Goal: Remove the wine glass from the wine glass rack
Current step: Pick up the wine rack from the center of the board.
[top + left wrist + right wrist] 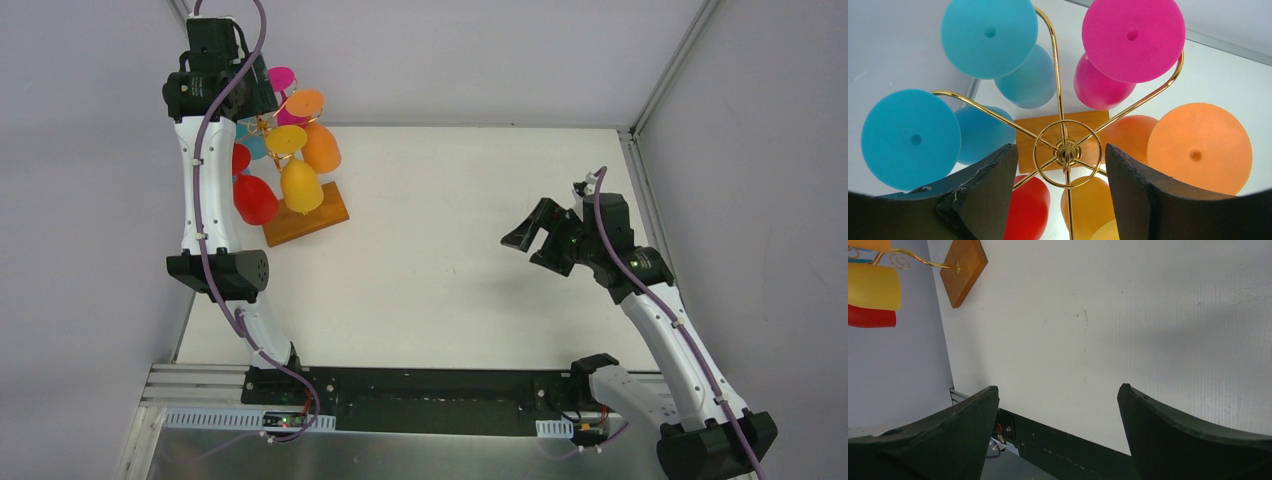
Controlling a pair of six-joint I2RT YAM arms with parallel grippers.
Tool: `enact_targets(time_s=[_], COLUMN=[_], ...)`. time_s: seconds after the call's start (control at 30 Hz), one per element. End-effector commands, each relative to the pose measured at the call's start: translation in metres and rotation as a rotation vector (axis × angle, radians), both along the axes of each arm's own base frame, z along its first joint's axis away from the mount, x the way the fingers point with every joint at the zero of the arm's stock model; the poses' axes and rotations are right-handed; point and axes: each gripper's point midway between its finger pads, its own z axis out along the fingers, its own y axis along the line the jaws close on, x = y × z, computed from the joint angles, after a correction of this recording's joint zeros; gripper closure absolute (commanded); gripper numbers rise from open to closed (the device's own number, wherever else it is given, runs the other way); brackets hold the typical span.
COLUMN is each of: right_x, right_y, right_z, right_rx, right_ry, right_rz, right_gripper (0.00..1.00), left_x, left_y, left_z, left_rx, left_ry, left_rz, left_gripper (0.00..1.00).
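Left gripper [1059,152] hung directly over the top of the wine glass rack [1054,75], pointing down at a slant, its fingers [993,180] parted to a middling gap with nothing between them. Beneath it the gold wire arms fanned out from the central stem. The wine glasses [1198,147] hung upside down from those arms, round feet uppermost, bowls below, stems upright: two cyan, one magenta, one orange, with yellow and red ones nearer the camera. Which glass was meant could not be told. Each lay outward from and below the hand, so the likely move was a descent beside a stem, then a slide outward along its wire arm. The rack stood on its wooden base [305,220] at the table's [450,300] far left. Well apart, the right gripper [537,237] hovered with jaws wide and empty, so the left arm was nearer.
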Motion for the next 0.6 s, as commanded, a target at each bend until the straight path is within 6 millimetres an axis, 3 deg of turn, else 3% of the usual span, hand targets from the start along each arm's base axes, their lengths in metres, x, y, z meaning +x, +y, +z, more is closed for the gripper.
enact_targets(time_s=[0.0,0.2,0.4,0.57], right_x=[0.006,0.006,0.006,0.006], right_y=[0.003,0.004,0.006,0.007], right_z=[0.003,0.007,0.001,0.002], right_rx=[-0.002,-0.014,-0.011,-0.013], right_ry=[-0.015,-0.018,-0.005,-0.008], right_rz=[0.009,0.016,0.014,0.015], right_gripper=[0.08,0.08,0.08,0.08], left_x=[-0.006,-0.003,-0.001,-0.001], left_y=[-0.002,-0.002,-0.005,-0.003], left_z=[0.039,0.037,0.031,0.026], left_rx=[0.052,0.058,0.039,0.036], left_ry=[-0.108,-0.103,-0.091,-0.077], left_rz=[-0.061,-0.080,-0.089,-0.073], left_gripper=[0.33,0.33,0.53,0.56])
